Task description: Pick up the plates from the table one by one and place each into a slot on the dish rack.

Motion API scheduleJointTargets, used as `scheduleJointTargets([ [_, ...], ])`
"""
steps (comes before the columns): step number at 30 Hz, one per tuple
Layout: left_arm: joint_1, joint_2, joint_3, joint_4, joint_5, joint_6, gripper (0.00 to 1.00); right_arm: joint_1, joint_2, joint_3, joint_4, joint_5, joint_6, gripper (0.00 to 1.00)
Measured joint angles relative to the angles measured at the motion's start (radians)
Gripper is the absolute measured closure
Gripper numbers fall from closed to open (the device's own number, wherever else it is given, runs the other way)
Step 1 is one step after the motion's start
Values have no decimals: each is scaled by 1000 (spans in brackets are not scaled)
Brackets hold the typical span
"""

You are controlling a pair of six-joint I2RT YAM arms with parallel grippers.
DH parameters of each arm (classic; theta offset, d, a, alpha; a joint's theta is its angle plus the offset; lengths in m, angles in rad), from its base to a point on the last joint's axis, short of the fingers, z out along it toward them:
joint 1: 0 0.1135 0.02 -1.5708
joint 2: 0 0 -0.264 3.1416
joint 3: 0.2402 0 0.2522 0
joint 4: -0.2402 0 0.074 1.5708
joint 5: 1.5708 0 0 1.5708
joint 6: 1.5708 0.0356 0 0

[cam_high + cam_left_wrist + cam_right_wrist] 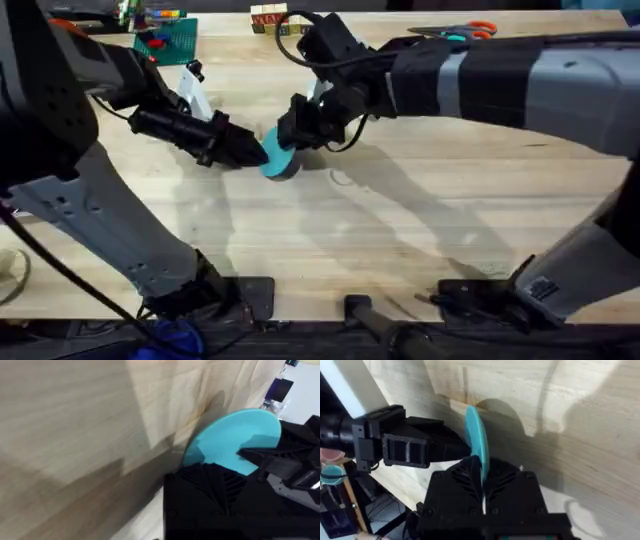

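Observation:
A bright cyan-blue plate [277,160] stands on its edge on the table [400,230], near the middle. My right gripper [297,130] is shut on it from above. In the right wrist view the plate [476,442] shows edge-on, running down between my two fingers [457,477]. My left gripper [255,153] comes in from the left, tapered shut, with its tip against the plate's face. In the left wrist view the plate [232,440] shows face-on behind my own finger [215,485], and a finger of the right gripper lies across its rim. The dish rack is out of view.
A green building-brick baseplate [172,40] lies at the back left. Small coloured blocks [270,17] stand at the back middle. Orange-handled scissors [465,31] lie at the back right. The near half of the table is bare wood.

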Motion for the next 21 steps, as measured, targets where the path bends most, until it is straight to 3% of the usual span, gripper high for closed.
scheduleJointTargets([
  [5, 0, -54, 0, 1, -7, -46, 958, 0, 0, 0, 11, 1, -26, 969],
  [10, 0, -205, 0, 2, -38, -104, 957, 0, -1, 0, 21, 3, -68, 969],
  [21, 0, -490, 1, 26, -275, -334, 961, 6, -47, 0, 3, 85, -241, 969],
])
